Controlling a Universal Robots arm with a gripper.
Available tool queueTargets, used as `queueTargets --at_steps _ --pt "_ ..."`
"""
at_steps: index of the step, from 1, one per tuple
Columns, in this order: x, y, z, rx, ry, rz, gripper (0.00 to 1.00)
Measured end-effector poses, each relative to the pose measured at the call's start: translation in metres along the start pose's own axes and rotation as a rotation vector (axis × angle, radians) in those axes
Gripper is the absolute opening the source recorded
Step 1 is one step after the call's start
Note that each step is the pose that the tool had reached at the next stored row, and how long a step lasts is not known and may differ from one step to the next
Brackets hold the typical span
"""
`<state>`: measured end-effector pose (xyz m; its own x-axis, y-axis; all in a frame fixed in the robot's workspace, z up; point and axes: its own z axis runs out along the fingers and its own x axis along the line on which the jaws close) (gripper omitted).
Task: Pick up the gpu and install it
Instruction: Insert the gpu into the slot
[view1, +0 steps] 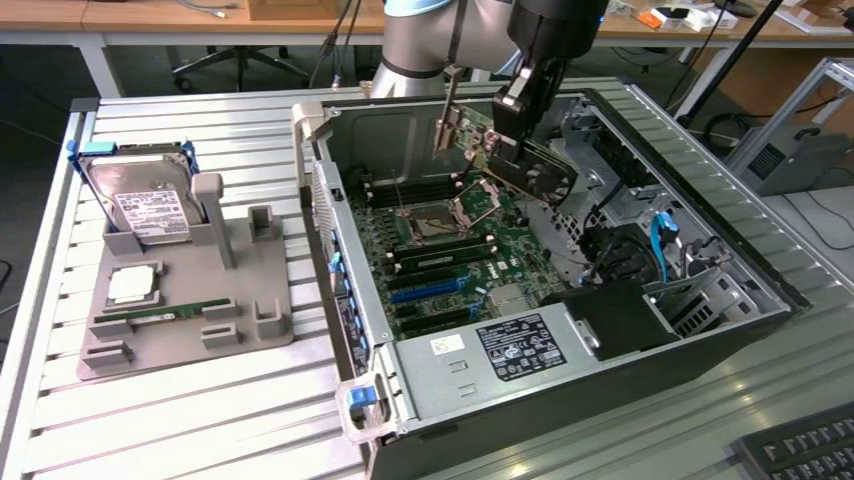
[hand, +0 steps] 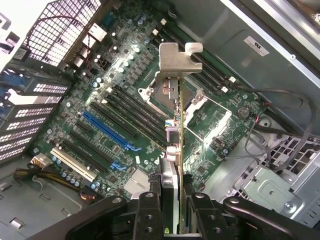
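Slatted metal bench carries an open computer case beside a grey fixture tray holding a hard drive. Inside the case, the end effector is clenched on the gpu, holding it edge-on above the motherboard, silver bracket farthest from the fingers.

1. The gpu — a thin flat card with a dark face and a silver end bracket.
2. Held tilted in the air above the motherboard, inside the open computer case.
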<state>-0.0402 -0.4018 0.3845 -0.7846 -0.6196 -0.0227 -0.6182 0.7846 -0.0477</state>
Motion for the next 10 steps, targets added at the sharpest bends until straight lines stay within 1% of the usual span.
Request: queueTargets --at_steps 10 --pt "0.0 0.0 0.0 -0.0004 -0.0015 -0.039 0.27"
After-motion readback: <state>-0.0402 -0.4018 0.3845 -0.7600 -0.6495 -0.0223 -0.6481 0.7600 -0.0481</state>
